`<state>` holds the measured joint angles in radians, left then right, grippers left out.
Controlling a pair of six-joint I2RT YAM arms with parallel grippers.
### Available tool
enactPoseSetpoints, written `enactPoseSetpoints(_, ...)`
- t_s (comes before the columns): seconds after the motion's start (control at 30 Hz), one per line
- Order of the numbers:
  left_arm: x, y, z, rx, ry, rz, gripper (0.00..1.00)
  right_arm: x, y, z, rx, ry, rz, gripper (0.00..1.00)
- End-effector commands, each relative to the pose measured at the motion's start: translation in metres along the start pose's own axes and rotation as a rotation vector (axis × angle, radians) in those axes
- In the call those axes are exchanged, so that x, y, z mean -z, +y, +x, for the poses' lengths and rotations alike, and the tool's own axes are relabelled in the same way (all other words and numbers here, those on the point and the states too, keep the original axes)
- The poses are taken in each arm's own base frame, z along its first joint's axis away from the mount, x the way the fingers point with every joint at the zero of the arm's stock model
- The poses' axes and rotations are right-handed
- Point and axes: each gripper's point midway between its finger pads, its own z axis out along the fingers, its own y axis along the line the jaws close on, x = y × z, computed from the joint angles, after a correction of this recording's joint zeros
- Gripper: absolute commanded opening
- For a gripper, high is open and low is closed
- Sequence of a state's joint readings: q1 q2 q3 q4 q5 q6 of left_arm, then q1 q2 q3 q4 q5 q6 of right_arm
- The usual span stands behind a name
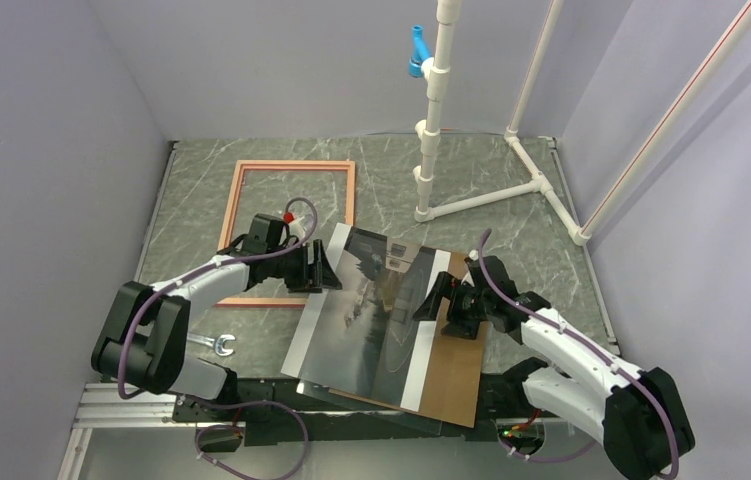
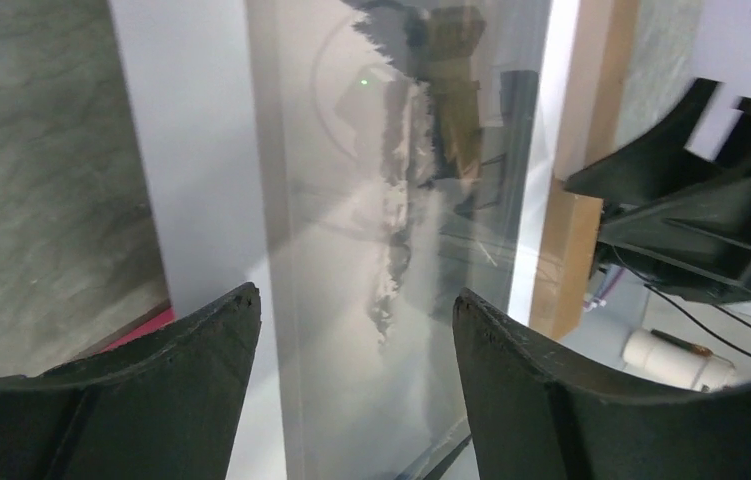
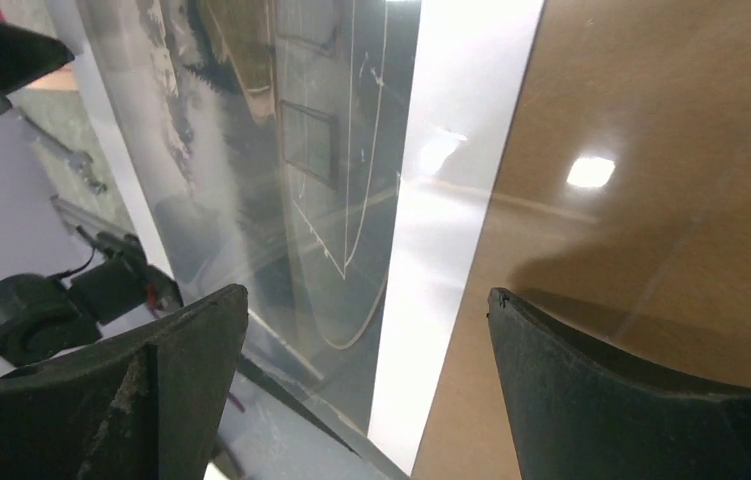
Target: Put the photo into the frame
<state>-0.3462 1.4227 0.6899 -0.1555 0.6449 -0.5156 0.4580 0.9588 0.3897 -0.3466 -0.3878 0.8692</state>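
Note:
The photo (image 1: pixel 366 315), a dark cloudy landscape with white bands on two edges, lies face up on a brown backing board (image 1: pixel 454 368) at the table's near middle. The salmon frame (image 1: pixel 296 165) lies flat at the back left, with nothing inside it. My left gripper (image 1: pixel 325 268) is open over the photo's left edge; the left wrist view shows the photo (image 2: pixel 371 200) between its fingers (image 2: pixel 201 370). My right gripper (image 1: pixel 438 298) is open above the photo's right white band (image 3: pixel 451 200) and the board (image 3: pixel 651 180).
A white pipe stand (image 1: pixel 433 130) with a blue clip (image 1: pixel 416 50) stands at the back right. A small metal wrench (image 1: pixel 219 345) lies near the left arm's base. Photo and board overhang the table's near edge. Grey walls enclose three sides.

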Motion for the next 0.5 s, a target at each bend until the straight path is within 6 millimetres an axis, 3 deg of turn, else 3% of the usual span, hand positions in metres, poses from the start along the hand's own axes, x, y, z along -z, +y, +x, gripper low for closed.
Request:
enactPoseSetpoints(0.0,0.004,0.022,-0.002,-0.041,-0.008,-0.120,0.75,0.024,-0.011,-0.019,0.070,-0.091,0.156,0.92)
enactPoseSetpoints(0.17,0.007,0.038,0.013,-0.027,0.027,-0.195,0.76,0.035,-0.035,-0.018,0.057,-0.105,0.293,0.93)
enactPoseSetpoints(0.47,0.002,0.034,0.039,-0.003,0.069,-0.126,0.76,0.030,-0.060,-0.005,0.008,-0.086,0.353,0.93)
